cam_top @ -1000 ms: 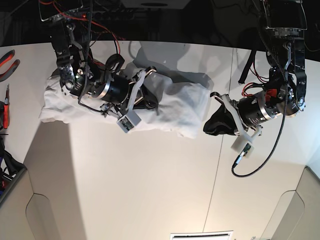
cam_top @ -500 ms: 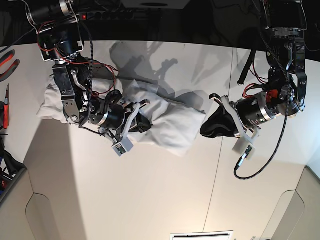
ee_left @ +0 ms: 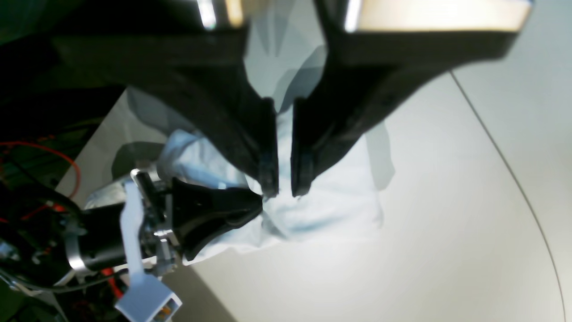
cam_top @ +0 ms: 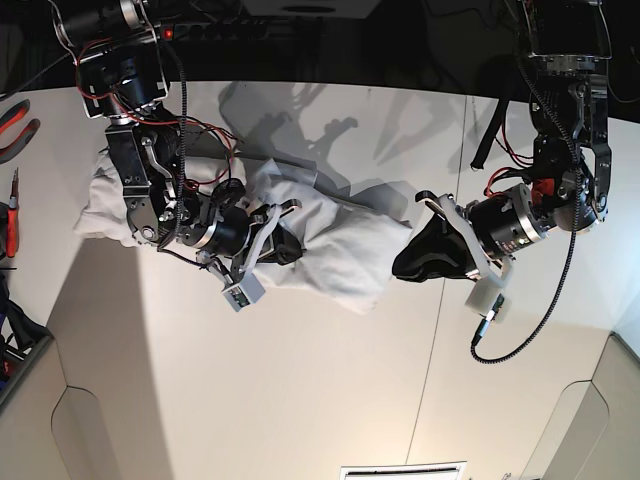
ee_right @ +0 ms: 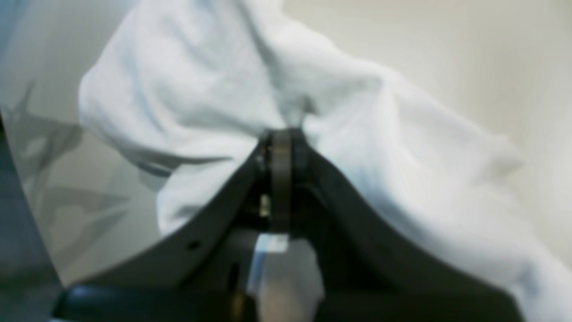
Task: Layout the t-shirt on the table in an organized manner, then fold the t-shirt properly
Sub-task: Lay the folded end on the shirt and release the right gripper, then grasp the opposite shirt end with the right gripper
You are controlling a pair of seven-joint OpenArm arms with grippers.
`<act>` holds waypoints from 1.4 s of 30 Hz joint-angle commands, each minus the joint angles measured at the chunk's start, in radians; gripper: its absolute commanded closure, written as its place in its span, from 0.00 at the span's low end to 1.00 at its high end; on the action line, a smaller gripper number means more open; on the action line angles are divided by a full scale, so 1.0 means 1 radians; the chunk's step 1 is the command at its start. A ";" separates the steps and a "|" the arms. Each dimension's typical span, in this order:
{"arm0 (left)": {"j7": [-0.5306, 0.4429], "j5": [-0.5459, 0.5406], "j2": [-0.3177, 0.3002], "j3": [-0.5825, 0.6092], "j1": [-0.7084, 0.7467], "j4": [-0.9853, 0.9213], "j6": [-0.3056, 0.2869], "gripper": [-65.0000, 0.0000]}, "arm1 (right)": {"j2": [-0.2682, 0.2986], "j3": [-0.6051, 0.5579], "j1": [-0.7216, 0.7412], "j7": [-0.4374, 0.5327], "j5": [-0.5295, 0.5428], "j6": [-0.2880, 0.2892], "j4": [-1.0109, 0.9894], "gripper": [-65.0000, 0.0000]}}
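Two claws in play, and the right gripper (ee_right: pixel 280 136) has its jaws pinched tight on a fold of the t-shirt (cam_top: pixel 330 245), cloth bunching out on both sides of the tips. The left gripper (ee_left: pixel 281 190) hangs at the shirt's far end with its jaws nearly together, only a slim gap between them; nothing appears caught there, and the tips hang well above the fabric. The shirt itself lies crumpled in a long heap near the back edge of the table (cam_top: pixel 330 400), nowhere near spread out. Risk from here: the right claw likely holds several layers, so a pull could drag the whole bundle instead of opening it. That narrow left claw may also skate off the cloth without catching an edge.
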 commanded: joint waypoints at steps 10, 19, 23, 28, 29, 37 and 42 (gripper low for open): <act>-0.025 -0.022 -0.009 -0.004 -0.016 0.015 -0.013 0.91 | 0.002 0.042 0.023 -0.171 0.013 0.003 0.388 0.86; -0.024 0.063 -0.010 -0.004 -0.013 0.015 -0.013 0.91 | -0.021 0.397 -0.084 -0.269 0.193 -0.021 0.645 0.66; -0.025 0.082 -0.011 -0.004 -0.013 0.015 -0.013 0.83 | -0.012 0.629 -0.159 -0.277 0.280 -0.021 0.664 0.60; -0.039 0.082 -0.011 -0.004 -0.013 0.015 -0.013 0.68 | 0.056 0.869 -0.246 -0.288 0.360 -0.023 0.663 0.47; -0.043 0.081 -0.011 -0.004 -0.013 0.015 -0.013 0.68 | 0.078 0.905 -0.264 -0.297 0.376 -0.023 0.660 0.47; -0.048 0.081 -0.011 -0.004 -0.013 0.015 -0.013 0.68 | 0.197 1.015 -0.327 -0.348 0.572 -0.022 0.371 0.36; -0.048 0.081 -0.011 -0.004 -0.013 0.015 -0.013 0.68 | 0.202 0.974 -0.323 -0.368 0.682 -0.003 0.142 0.36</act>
